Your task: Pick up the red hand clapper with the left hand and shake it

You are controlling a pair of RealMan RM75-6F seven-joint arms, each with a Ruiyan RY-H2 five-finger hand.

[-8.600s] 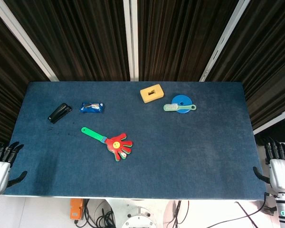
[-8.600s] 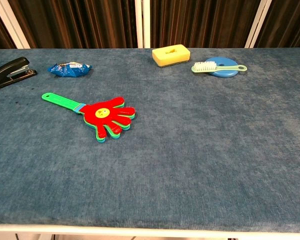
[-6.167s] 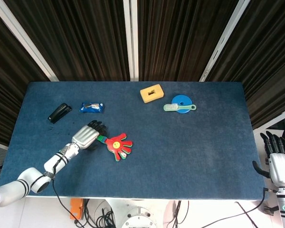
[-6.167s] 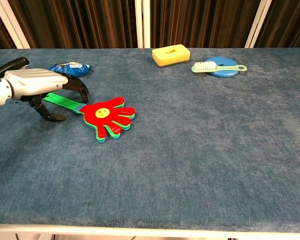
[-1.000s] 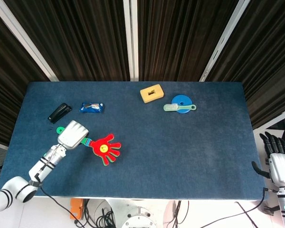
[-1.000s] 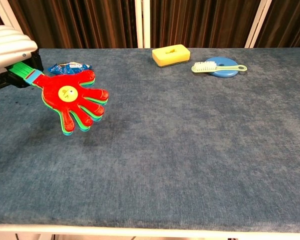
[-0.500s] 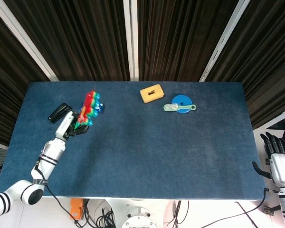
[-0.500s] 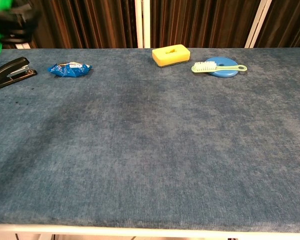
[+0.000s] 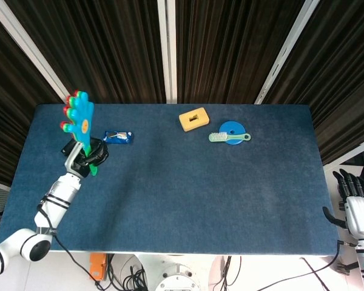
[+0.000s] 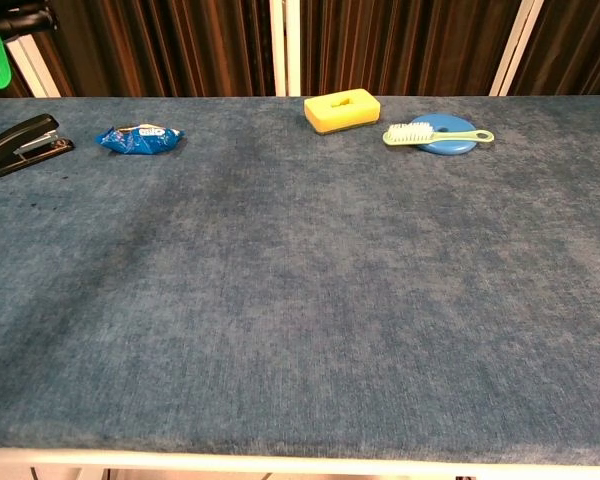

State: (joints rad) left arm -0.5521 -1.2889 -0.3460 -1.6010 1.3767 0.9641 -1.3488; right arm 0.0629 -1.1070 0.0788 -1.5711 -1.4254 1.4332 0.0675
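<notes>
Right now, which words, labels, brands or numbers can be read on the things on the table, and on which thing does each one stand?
No text can be read in either view.
blue snack packet: it carries white print, too small and blurred to read.
hand clapper: a small round mark on its palm, no legible letters.
black stapler, yellow sponge, brush: no lettering visible.

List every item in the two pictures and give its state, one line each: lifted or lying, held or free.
Red hand clapper with green handle: lifted, upright, held.
Left hand: grips the clapper's handle.
Right hand: off the table edge, holds nothing.
Black stapler: lying, free.
Blue snack packet: lying, free.
Yellow sponge: lying, free.
Green brush: resting across the blue disc.
</notes>
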